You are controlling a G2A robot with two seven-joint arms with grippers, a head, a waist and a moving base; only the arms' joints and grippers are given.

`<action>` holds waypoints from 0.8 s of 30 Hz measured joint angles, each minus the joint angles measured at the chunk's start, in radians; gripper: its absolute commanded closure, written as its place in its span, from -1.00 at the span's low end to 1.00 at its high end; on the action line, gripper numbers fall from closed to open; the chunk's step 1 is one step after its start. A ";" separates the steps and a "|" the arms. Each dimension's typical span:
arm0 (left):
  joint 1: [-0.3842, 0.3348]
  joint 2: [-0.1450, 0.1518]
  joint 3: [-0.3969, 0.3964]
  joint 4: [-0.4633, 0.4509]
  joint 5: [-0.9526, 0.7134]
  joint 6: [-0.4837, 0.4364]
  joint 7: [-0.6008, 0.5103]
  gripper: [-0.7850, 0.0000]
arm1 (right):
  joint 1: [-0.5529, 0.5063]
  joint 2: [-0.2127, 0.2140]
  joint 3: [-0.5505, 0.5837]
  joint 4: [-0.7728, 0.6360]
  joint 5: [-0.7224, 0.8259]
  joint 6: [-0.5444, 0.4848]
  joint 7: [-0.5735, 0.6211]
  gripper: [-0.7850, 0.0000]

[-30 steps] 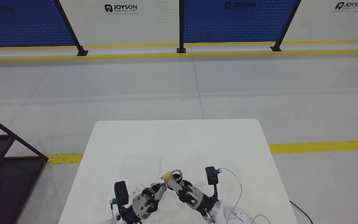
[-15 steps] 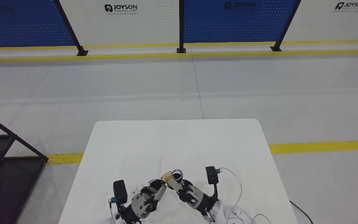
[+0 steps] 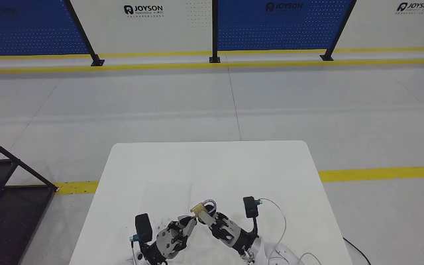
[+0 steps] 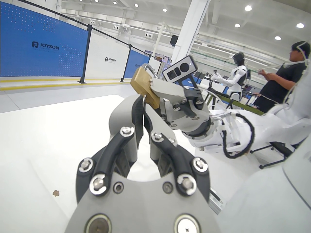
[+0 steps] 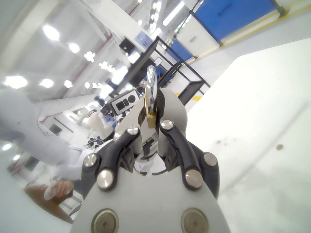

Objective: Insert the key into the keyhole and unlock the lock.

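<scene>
The right pincer (image 5: 151, 112) is clamping the brass lock (image 5: 150, 119) above the worktop's (image 3: 199, 165) near edge. The left pincer (image 4: 142, 109) is pinching the key (image 4: 144, 99), its tip touching the lock's underside. Insertion seems to be underway, though its depth is hidden. The unlocking turn is apparently remaining.

Table (image 3: 199, 165): white, with a small brown speck (image 4: 56, 192) on its surface.
Floor (image 3: 232, 106): pale grey — yellow line (image 3: 371, 174) passing beside the table.
Barrier (image 3: 278, 23): blue and white panels, black posts.
Rack (image 3: 26, 167): black frame — off the table's left.
</scene>
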 measured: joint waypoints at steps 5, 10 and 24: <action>0.000 0.001 0.003 -0.003 0.057 0.051 0.035 1.00 | 0.000 0.001 0.000 0.001 0.001 -0.001 -0.004 1.00; -0.003 0.000 0.019 0.002 0.116 0.118 0.074 1.00 | 0.001 0.003 -0.002 0.002 -0.002 -0.003 -0.003 1.00; -0.020 -0.004 0.052 0.027 0.315 0.408 0.197 1.00 | -0.001 0.006 -0.002 0.003 -0.003 -0.007 -0.009 1.00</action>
